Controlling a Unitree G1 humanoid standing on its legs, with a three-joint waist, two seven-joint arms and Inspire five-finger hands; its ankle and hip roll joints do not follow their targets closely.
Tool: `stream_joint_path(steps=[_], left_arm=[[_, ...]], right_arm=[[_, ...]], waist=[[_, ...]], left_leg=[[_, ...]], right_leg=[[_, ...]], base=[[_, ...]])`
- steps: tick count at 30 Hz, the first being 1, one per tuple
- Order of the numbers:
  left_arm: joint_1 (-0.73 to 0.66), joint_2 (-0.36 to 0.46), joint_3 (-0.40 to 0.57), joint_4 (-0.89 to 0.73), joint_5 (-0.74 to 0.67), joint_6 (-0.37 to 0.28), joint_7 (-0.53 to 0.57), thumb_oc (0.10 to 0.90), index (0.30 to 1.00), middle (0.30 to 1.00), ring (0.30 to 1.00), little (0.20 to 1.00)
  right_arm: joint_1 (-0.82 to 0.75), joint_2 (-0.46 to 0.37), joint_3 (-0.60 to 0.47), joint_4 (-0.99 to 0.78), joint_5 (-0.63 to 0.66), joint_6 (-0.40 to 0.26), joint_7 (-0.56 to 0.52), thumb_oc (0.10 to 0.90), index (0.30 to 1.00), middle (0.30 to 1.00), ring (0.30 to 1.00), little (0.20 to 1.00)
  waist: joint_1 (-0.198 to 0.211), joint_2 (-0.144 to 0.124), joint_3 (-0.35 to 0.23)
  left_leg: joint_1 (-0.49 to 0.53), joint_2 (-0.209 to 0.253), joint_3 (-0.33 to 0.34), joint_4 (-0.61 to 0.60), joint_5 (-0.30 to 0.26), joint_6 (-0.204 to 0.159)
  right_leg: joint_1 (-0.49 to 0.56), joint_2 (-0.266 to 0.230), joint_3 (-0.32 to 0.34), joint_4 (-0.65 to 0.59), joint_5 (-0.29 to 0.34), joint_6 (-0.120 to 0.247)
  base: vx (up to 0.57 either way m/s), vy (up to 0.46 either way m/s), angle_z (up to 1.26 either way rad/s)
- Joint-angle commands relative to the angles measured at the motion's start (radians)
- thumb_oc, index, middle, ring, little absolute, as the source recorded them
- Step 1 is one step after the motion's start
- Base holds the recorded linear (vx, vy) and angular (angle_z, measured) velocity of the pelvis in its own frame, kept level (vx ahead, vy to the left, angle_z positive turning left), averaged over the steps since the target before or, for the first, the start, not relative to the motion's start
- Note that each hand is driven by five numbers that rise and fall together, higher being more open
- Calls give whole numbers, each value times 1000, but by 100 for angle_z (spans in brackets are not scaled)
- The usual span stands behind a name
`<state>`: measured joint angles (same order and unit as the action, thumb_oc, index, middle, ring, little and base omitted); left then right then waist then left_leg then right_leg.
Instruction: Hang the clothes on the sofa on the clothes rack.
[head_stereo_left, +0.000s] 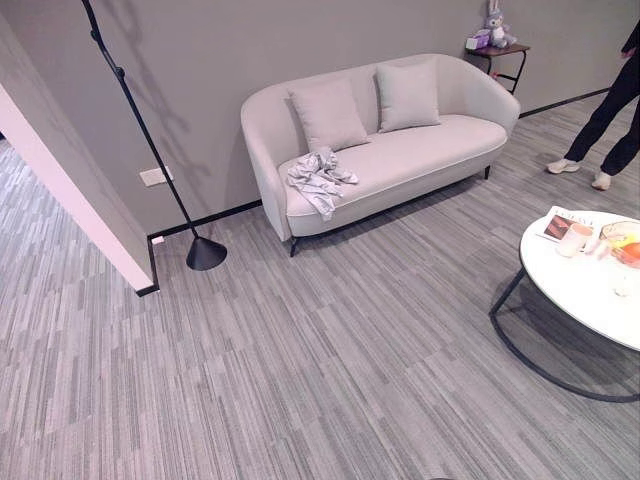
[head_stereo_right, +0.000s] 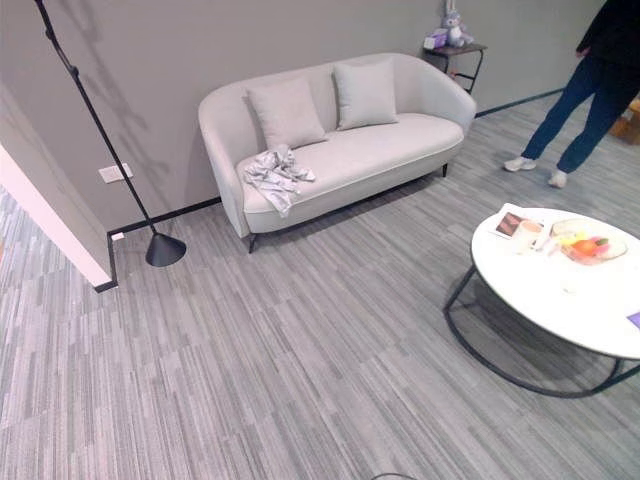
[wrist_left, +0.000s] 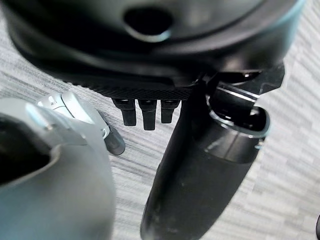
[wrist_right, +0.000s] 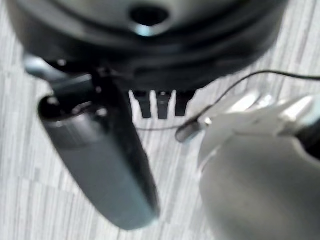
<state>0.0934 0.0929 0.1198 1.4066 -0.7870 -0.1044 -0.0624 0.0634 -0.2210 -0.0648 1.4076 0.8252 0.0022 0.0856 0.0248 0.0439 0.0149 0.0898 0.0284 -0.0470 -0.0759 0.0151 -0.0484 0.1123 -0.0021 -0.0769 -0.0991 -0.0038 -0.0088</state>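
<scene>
While on sofa (head_stereo_left: 400, 150), clothes (head_stereo_left: 320, 178) unheld

We count one sofa (head_stereo_left: 400, 150) bearing two cushions (head_stereo_left: 328, 115) and one crumpled grey garment (head_stereo_left: 320, 178). At three o'clock stands one round white desk (head_stereo_right: 560, 300); at eleven o'clock, one black floor lamp (head_stereo_left: 205, 252). One person (head_stereo_right: 590, 90) and one side table (head_stereo_left: 505, 55) with one plush toy (head_stereo_left: 495, 25) sit at one o'clock.
</scene>
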Motion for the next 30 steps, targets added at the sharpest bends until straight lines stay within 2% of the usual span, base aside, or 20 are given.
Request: stream_joint_path(steps=[1, 11, 14, 16, 17, 18, 19, 20, 22, 23, 25, 26, 28, 30], left_arm=[[-46, 14, 32, 71, 21, -22, -14, 800, 900, 900, 900, 900], [-53, 18, 15, 66, 38, -22, -14, 800, 900, 900, 900, 900], [-66, 26, -5, 63, 56, -22, -14, 800, 900, 900, 900, 900], [-73, 34, -9, 62, 62, -20, -16, 800, 900, 900, 900, 900], [-73, 34, -9, 62, 62, -20, -16, 800, 900, 900, 900, 900], [-78, 38, -14, 61, 75, -22, -13, 800, 900, 900, 900, 900], [-78, 38, -14, 61, 75, -22, -13, 800, 900, 900, 900, 900], [-84, 46, -12, 62, 93, -18, -9, 800, 900, 900, 900, 900], [-86, 57, -14, 67, 106, -15, -4, 800, 900, 900, 900, 900], [-86, 61, -14, 70, 112, -14, 0, 800, 900, 900, 900, 900], [-85, 67, -12, 72, 125, -16, 3, 800, 900, 900, 900, 900], [-84, 67, -12, 72, 125, -16, 3, 800, 900, 900, 900, 900], [-89, 71, -19, 70, 138, -18, 0, 800, 900, 900, 900, 900], [-95, 75, -23, 70, 142, -21, 0, 800, 900, 900, 900, 900]], right_arm=[[-47, 1, -17, 53, -6, -18, 17, 800, 900, 900, 900, 900], [-40, 11, -9, 51, -11, -9, 31, 800, 900, 900, 900, 900], [-42, 22, 22, 44, -44, -2, 42, 800, 900, 900, 900, 900], [-44, 20, 29, 37, -75, -4, 42, 800, 900, 900, 900, 900], [-44, 20, 29, 37, -75, -4, 42, 800, 900, 900, 900, 900], [-39, 19, 35, 35, -108, -6, 44, 800, 900, 900, 900, 900], [-40, 19, 34, 35, -109, -6, 44, 800, 900, 900, 900, 900], [-41, 19, 41, 32, -134, -5, 51, 800, 900, 900, 900, 900], [-42, 25, 46, 24, -139, -2, 59, 800, 900, 900, 900, 900], [-40, 32, 49, 20, -144, -3, 59, 800, 900, 900, 900, 900], [-26, 43, 50, 20, -141, 0, 61, 800, 900, 900, 900, 900], [-25, 43, 50, 20, -141, 0, 61, 800, 900, 900, 900, 900], [-23, 43, 49, 28, -142, -1, 58, 800, 900, 900, 900, 900], [-23, 44, 47, 32, -138, -1, 53, 800, 900, 900, 900, 900]], waist=[[-3, -47, -33], [1, -56, -37], [5, -59, -28], [4, -59, -9], [5, -60, -9], [5, -55, 11], [6, -57, 11], [4, -46, 44], [0, -30, 70], [-1, -30, 76], [-3, -37, 81], [-4, -36, 82], [-5, -39, 84], [-9, -53, 87]], left_leg=[[-24, -51, -8, 1, -50, 35], [-19, -67, -8, 9, -69, 53], [-24, -79, -17, 23, -81, 71], [-26, -83, -18, 32, -87, 83], [-27, -84, -17, 33, -88, 83], [-14, -84, -13, 35, -95, 94], [-16, -86, -11, 35, -95, 95], [5, -83, -5, 36, -101, 109], [35, -73, -1, 26, -105, 116], [55, -73, 2, 18, -112, 116], [75, -75, 5, 8, -128, 113], [76, -73, 4, 8, -129, 112], [76, -68, -7, 7, -145, 97], [81, -67, -19, 6, -162, 83]], right_leg=[[2, -41, -1, 12, -63, 60], [6, -60, -8, 25, -66, 70], [-26, -74, -16, 110, -88, 73], [-68, -74, -20, 199, -106, 82], [-71, -74, -20, 205, -109, 82], [-120, -81, -34, 320, -104, 111], [-126, -83, -32, 329, -108, 112], [-188, -101, -49, 483, -59, 156], [-267, -122, -70, 640, -11, 179], [-294, -144, -87, 673, 7, 184], [-312, -180, -115, 620, 1, 173], [-309, -179, -117, 618, 1, 172], [-308, -190, -133, 457, -11, 147], [-302, -201, -115, 260, 34, 149]], base=[[31, 52, -8], [23, 64, -2], [-4, 109, 3], [-36, 94, 3], [-37, 121, 0], [-24, 82, 3], [-26, 172, -5], [-4, 139, -9], [52, 149, -18], [117, 77, -10], [122, 3, 2], [122, -52, 8], [165, -111, 8], [218, -166, 8]])
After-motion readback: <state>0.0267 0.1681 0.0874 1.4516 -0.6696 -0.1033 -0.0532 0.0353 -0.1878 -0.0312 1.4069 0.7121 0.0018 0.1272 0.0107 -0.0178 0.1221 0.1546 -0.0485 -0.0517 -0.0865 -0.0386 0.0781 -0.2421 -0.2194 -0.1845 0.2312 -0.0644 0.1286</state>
